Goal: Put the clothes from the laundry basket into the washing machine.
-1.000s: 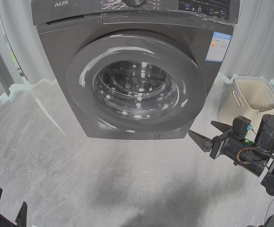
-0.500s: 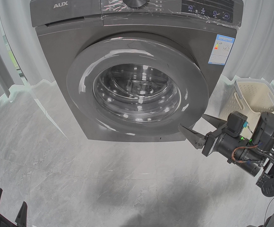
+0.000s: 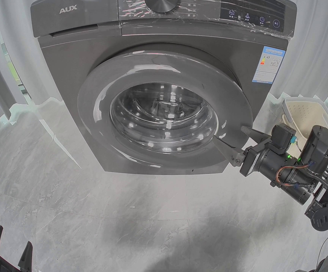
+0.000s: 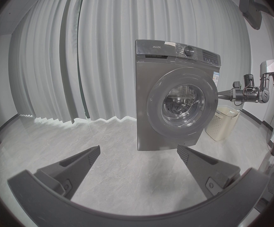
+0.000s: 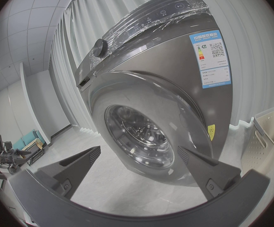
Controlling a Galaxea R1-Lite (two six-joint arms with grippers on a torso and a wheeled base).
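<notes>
Washing machine point(image 3: 77, 61): stands on the grey floor point(image 3: 133, 216) in front of pale curtains point(image 4: 80, 63), facing me.
Door point(image 3: 164, 114): round, with a glass middle, and standing slightly ajar.
Clothes: something dark sits low behind the glass point(image 4: 175, 108) in my left wrist view; I cannot tell what it is.
Laundry basket point(image 3: 307, 112): cream, perforated, on the floor just beside the machine's right side.
My right arm: stretched out nearly level, wrist in front of the basket, pointing across at the door's right rim.
My right claw point(image 3: 228, 133): fingers apart. One fingertip lies over the door's lower right rim and the other is at the rim's outer edge. I cannot tell if either touches.
My left claw point(image 3: 13, 235): low at the near left, well apart from the machine, fingers spread and holding nothing.
</notes>
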